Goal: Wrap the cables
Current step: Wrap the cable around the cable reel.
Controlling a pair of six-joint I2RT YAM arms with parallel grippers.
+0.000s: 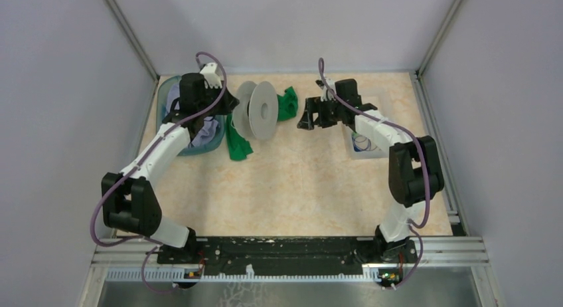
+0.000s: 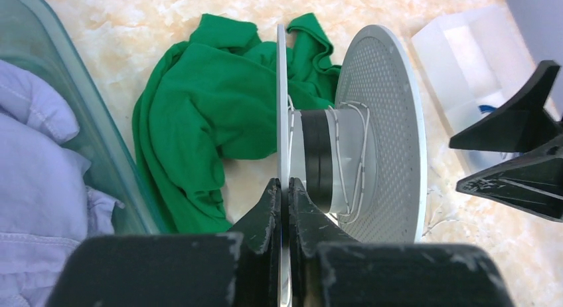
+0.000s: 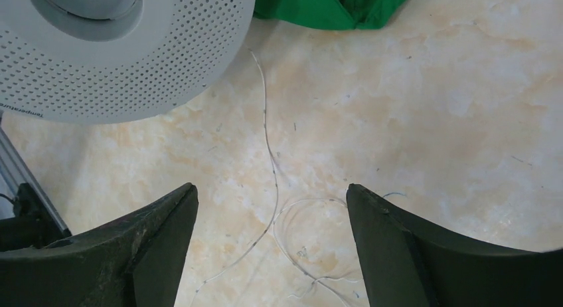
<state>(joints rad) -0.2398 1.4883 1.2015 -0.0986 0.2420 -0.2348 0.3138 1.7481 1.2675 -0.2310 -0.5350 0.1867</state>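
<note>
From above, the left end effector (image 1: pixel 230 103) is at the left flange of a pale-grey spool (image 1: pixel 259 111) that stands on edge near the far edge of the tabletop (image 1: pixel 299 187), left of the middle. The right end effector (image 1: pixel 305 114) sits just right of the spool. A white tray (image 1: pixel 372 151) lies along the right edge, and a small bluish loop in it looks like the blue cable (image 1: pixel 362 144). A teal basket (image 1: pixel 166 88) fills the far left corner, with a green cloth (image 1: pixel 237 146) between it and the spool. The whitish cable is too fine to make out here.

In the left wrist view, the left end effector is clamped flat on the thin rim of the spool's flange, fingers (image 2: pixel 269 207) pressed against it from both sides. A few loose turns of the whitish cable (image 2: pixel 362 151) lie on the hub.

In the right wrist view, the right end effector (image 3: pixel 272 195) is spread wide and holds nothing. The whitish cable runs from under the perforated flange across the tabletop towards the right and ends in slack loops between the fingers.

I judge this cable almost weightless, limp and springy, likely to slip from hard fingers, to tangle, and perhaps to snap if jerked. The single straight strand above the loops looks the best place to pinch. The spool is rigid and light.
</note>
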